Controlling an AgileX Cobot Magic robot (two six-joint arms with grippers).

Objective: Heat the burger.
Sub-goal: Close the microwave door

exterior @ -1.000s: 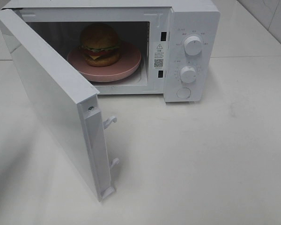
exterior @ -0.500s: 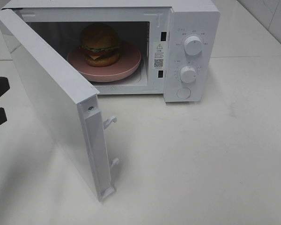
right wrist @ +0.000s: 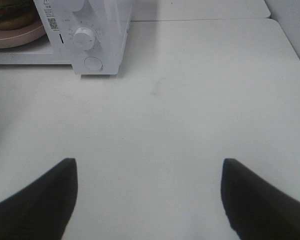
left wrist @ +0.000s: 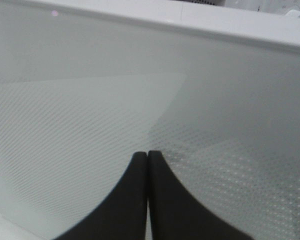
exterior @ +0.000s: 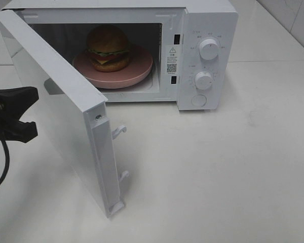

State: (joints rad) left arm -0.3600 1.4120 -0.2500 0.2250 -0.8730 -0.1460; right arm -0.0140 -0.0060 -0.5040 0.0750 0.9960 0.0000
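Observation:
The burger (exterior: 109, 48) stands on a round pink plate (exterior: 139, 68) inside the white microwave (exterior: 207, 20), whose door (exterior: 66, 116) hangs wide open toward the front left. In the right wrist view the burger (right wrist: 10, 15) shows only at the picture's edge. My left gripper (exterior: 35, 111) reaches in from the left, at the door's outer face. Seen from the left wrist, this gripper (left wrist: 148, 155) is shut with nothing in it, its tips close against the door's dotted window (left wrist: 215, 150). My right gripper (right wrist: 148, 167) is open over bare table, out of the high view.
Two knobs (exterior: 209, 49) (exterior: 203, 80) and a round button (exterior: 198, 100) sit on the microwave's right panel. Two white latch hooks (exterior: 119, 131) stick out of the door's free edge. A black cable (exterior: 2, 162) trails below the left arm. White tabletop (exterior: 233, 172) spreads in front.
My left gripper has come into the high view from the left and moved right, up to the open door's outer face. Burger, door and right gripper have not moved.

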